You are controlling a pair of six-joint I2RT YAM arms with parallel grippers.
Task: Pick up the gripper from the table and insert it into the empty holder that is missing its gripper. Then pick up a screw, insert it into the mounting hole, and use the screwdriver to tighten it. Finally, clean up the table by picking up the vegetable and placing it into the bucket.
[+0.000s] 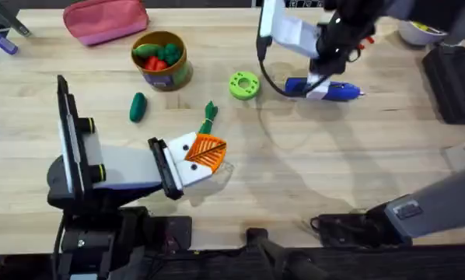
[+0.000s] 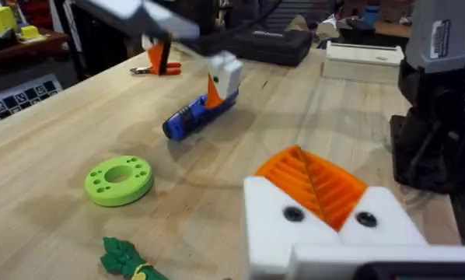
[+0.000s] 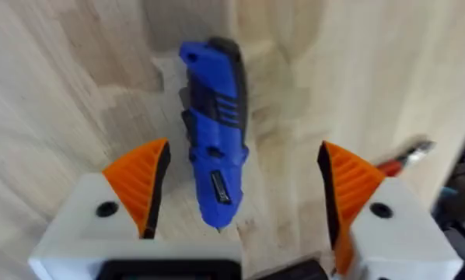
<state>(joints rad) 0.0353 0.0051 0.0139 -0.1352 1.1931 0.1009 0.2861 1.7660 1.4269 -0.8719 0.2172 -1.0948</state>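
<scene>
The blue screwdriver [image 1: 335,90] lies flat on the table at the back right. My right gripper [image 1: 319,78] hovers over it, open, with the screwdriver [image 3: 215,148] between its two orange pads [image 3: 143,183] and touching neither. The left wrist view shows the same gripper [image 2: 219,78] above the screwdriver [image 2: 192,115]. My left gripper [image 1: 205,152] rests low at the table's middle left, its orange ribbed pads [image 2: 310,183] pressed together. A green vegetable [image 1: 138,106] lies near the bucket [image 1: 161,61], which holds red and green toys. The loose gripper part, the holder and the screw are out of view.
A green leafy toy piece [image 1: 209,115] lies just beyond the left gripper, and a green round disc [image 1: 244,85] sits left of the screwdriver. Red-handled pliers [image 2: 159,66], a pink pouch [image 1: 104,19], a white bowl [image 1: 419,31] and a black case [image 1: 454,82] line the back and right.
</scene>
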